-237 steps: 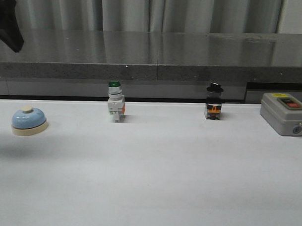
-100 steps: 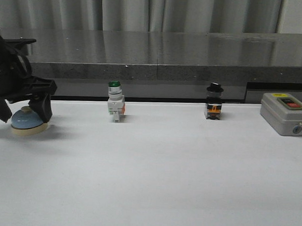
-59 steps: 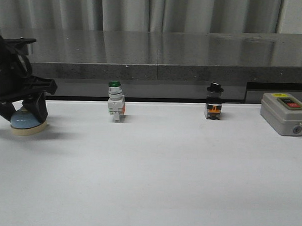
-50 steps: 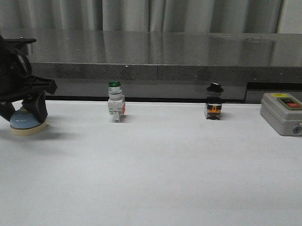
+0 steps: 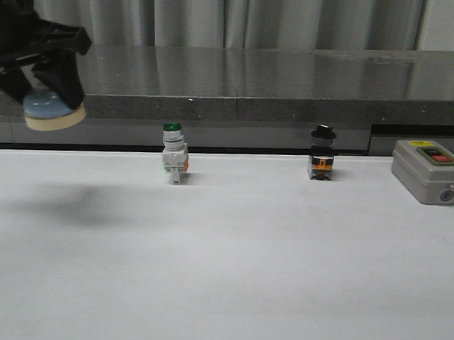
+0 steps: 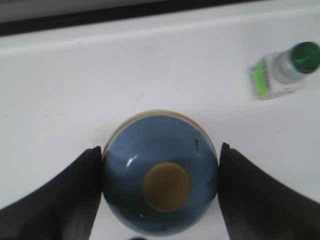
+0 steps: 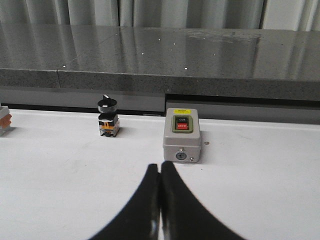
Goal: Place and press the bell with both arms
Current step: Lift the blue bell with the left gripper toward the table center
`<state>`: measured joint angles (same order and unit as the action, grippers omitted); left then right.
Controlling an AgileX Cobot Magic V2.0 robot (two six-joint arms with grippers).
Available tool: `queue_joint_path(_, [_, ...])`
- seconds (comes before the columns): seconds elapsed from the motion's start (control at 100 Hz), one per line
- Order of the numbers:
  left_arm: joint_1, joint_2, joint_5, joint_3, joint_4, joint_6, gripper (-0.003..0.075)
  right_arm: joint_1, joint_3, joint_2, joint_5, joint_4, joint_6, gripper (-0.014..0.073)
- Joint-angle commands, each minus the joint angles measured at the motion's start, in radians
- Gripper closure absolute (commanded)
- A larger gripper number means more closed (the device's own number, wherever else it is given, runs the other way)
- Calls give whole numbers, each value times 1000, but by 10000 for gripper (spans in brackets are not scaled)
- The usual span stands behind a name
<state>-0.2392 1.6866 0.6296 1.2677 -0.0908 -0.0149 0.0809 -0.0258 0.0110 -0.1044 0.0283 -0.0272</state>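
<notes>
The light-blue bell (image 5: pixel 53 109) with its cream base hangs in the air at the far left, well above the white table (image 5: pixel 231 260). My left gripper (image 5: pixel 44 96) is shut on it, one finger on each side of the dome. In the left wrist view the bell (image 6: pixel 160 172) sits between the two black fingers (image 6: pixel 60 200), its cream button facing the camera. My right gripper (image 7: pixel 160 167) is shut and empty, its fingertips pressed together above the table. It is out of the front view.
A green-capped white push-button switch (image 5: pixel 173 157) stands at the table's back, left of centre, also in the left wrist view (image 6: pixel 285 70). A black knob switch (image 5: pixel 321 155) stands right of centre. A grey box with red and black buttons (image 5: pixel 428 171) sits at the far right, just beyond my right fingertips (image 7: pixel 182 135).
My left gripper came down around the bell, closed on it, and has lifted it off the table and slightly right. The other switches have not moved.
</notes>
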Motion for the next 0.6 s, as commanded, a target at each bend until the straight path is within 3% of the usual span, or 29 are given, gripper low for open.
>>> queue_joint_path(0.0, [-59, -67, -27, 37, -11, 6, 492, -7, 14, 17, 87, -5, -4, 654])
queue_joint_path(0.31, [-302, -36, -89, 49, -11, 6, 492, -7, 14, 17, 87, -5, -4, 654])
queue_joint_path(0.59, [-447, 108, -132, 106, -11, 6, 492, -7, 14, 17, 87, -5, -4, 654])
